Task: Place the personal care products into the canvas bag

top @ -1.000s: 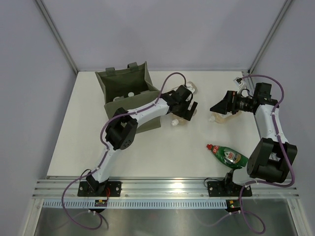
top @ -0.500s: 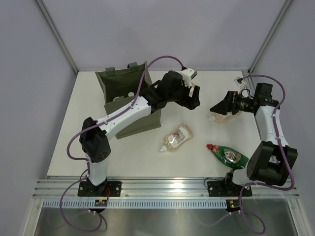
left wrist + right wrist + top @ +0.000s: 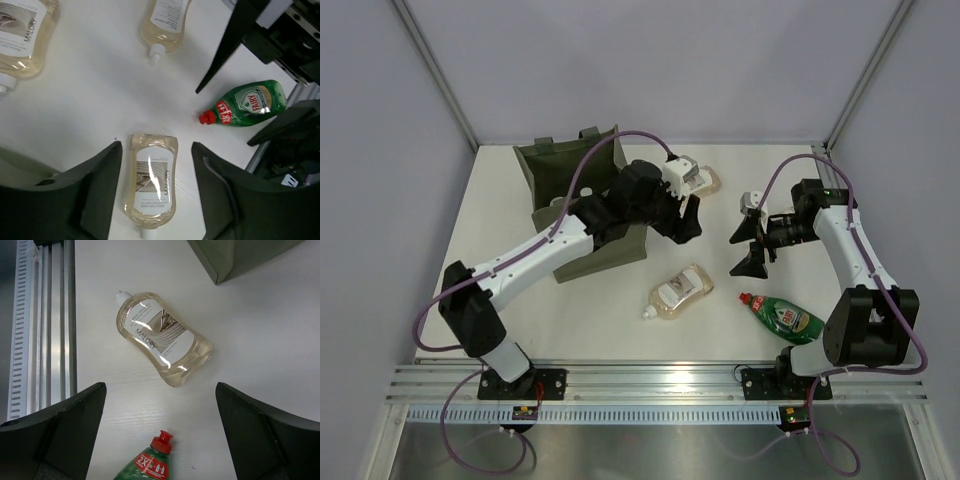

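Top view as clock, 12 = far edge.

Canvas bag (image 3: 615,255): olive-green fabric, boxy, open top, two short loop handles. It stands at 10 o'clock on the white table (image 3: 570,325).

Centre amber bottle (image 3: 162,340): flat, translucent amber, white cap, white label reading MALORY with a grey streaky print. It lies label-up just toward 6 o'clock from table centre, cap pointing 8 o'clock. It sits at 5 o'clock off the bag's near corner with a clear gap, not touching.

Far amber bottle (image 3: 710,180): same look, lying at 1 o'clock, partly hidden behind the left gripper's body.

Third amber bottle (image 3: 165,20): same shape and label, flat on the table. It shows in the left wrist view close to one dark finger of the right gripper; can't pick it out in the top view.

Green bottle (image 3: 788,320): translucent green, red cap, red band, FAIRY label. It lies on its side at 4 o'clock, cap pointing 10 o'clock toward the centre amber bottle, apart from it.

All four bottles lie outside the bag.

Left gripper (image 3: 156,147): raised off the table, just toward 12 o'clock from centre. Fingers (image 3: 90,200) are parted, with a narrower gap than the other gripper's and nothing between them. The centre amber bottle shows through the gap, down on the table.

Right gripper (image 3: 160,386): at 3 o'clock, pointing toward 9 o'clock, jaws spread wide, holding nothing. Its view takes in the centre amber bottle, the green bottle's red cap and the bag's corner.
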`<action>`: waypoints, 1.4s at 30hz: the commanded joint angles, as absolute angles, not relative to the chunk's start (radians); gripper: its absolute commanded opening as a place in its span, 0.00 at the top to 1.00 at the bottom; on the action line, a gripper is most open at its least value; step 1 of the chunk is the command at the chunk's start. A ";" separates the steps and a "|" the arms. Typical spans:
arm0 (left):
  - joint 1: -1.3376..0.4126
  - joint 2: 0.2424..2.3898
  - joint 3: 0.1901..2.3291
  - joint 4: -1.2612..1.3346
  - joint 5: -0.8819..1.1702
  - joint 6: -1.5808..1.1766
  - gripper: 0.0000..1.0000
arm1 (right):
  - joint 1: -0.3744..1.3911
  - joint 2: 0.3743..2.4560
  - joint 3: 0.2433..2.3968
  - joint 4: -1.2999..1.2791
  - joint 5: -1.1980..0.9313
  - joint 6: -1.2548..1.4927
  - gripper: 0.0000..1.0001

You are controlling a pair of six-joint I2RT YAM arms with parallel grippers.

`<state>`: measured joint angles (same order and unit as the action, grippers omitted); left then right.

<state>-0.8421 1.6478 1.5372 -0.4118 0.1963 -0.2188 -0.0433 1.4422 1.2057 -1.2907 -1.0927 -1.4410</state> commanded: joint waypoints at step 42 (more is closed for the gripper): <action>-1.035 2.085 1.437 -0.523 -0.158 -0.034 0.66 | -0.195 1.373 1.051 -1.124 -1.135 -1.129 0.00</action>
